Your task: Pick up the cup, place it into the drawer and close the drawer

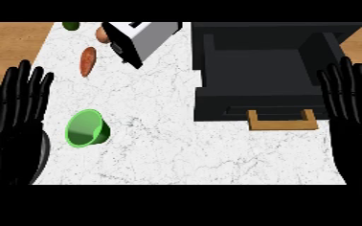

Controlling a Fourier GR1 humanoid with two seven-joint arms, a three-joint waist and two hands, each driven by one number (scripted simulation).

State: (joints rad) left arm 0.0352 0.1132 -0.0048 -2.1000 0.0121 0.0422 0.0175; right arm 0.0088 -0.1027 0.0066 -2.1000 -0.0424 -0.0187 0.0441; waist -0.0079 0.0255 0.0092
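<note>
Green cup (87,128) is lying tilted and empty on the marble counter (184,153); well to its right the dark drawer (254,72) is standing open, showing only bare floor. Left hand (22,110) and right hand (344,98) are resting open-fingered at the edges, holding nothing.

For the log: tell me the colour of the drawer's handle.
The handle is light wood brown, on the dark drawer; head view shows it best.
</note>
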